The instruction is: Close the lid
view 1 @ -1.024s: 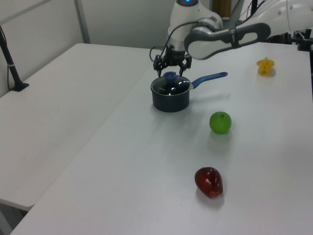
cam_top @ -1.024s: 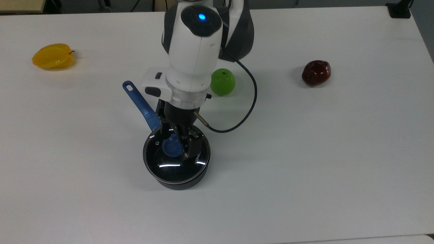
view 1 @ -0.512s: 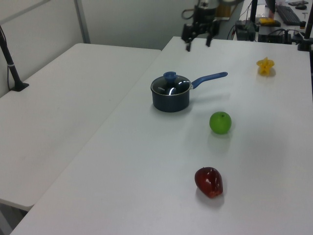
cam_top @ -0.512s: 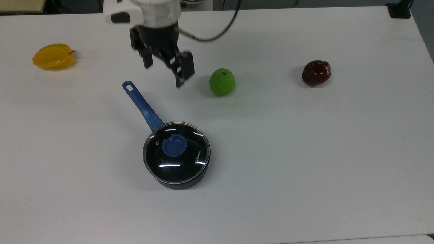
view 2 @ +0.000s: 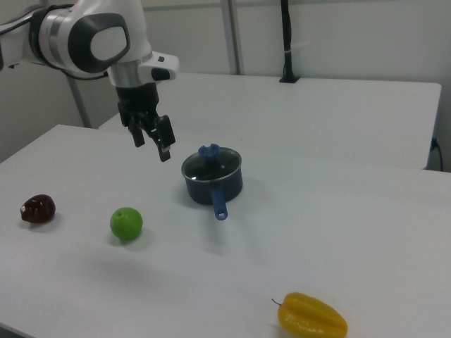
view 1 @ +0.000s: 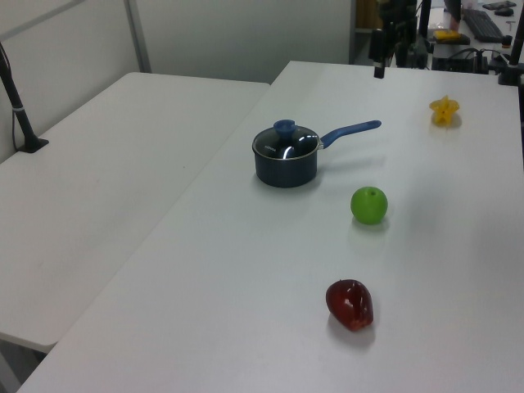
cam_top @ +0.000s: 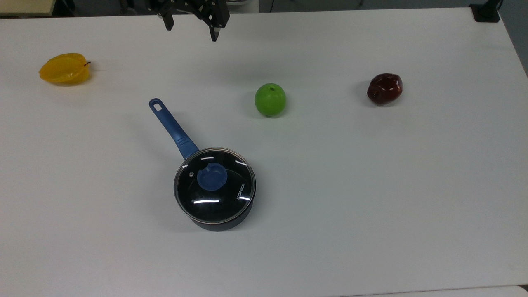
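The right view takes in the white arm (view 2: pixel 91 39) and its end effector (view 2: pixel 150 139), raised above the white counter (view 2: pixel 338 232) with its two fingers spread apart and nothing between them; in the top view the end effector (cam_top: pixel 190 29) sits at the frame's upper edge, well apart from the pot. The top view alone lets the small "KONKA" print be read on the glass.

The glass lid (cam_top: pixel 215 185) lies flat on the black saucepan (cam_top: pixel 225 220), its metal rim matching the pan's mouth, its blue knob (cam_top: pixel 212 176) pointing straight up. The pan's blue handle (cam_top: pixel 172 129) runs toward the top view's upper left, giving the pot its long axis.

A green apple (cam_top: pixel 270 100) rests near the top view's middle, a dark red fruit (cam_top: pixel 384 88) further to the top view's right, and a yellow starfruit (cam_top: pixel 64 68) far to the top view's left, all well apart from one another and from the pan.

In the left view a second white table (view 1: pixel 106 164) adjoins the counter, with pale walls behind and a cluttered desk with a keyboard (view 1: pixel 487 23) at the left view's upper right.
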{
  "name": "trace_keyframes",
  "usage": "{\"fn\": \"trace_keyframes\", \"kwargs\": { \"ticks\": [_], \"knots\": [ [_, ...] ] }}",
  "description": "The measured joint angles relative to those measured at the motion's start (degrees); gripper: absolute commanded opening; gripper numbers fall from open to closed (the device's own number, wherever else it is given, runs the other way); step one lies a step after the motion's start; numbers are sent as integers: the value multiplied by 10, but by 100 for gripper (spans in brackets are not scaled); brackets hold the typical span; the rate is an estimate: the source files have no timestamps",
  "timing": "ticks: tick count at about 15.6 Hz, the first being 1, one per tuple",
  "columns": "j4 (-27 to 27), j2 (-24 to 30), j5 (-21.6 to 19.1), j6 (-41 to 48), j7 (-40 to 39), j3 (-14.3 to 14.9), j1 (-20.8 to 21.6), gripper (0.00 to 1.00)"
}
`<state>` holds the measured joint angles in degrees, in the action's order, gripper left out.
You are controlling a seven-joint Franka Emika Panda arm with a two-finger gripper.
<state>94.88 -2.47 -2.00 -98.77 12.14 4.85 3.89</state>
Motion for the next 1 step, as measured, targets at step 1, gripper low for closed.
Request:
{"fn": "trace_keyframes", "kwargs": {
  "ticks": [1],
  "knots": [
    [13,10,0,0,-14,0,-2,100]
  ]
}}
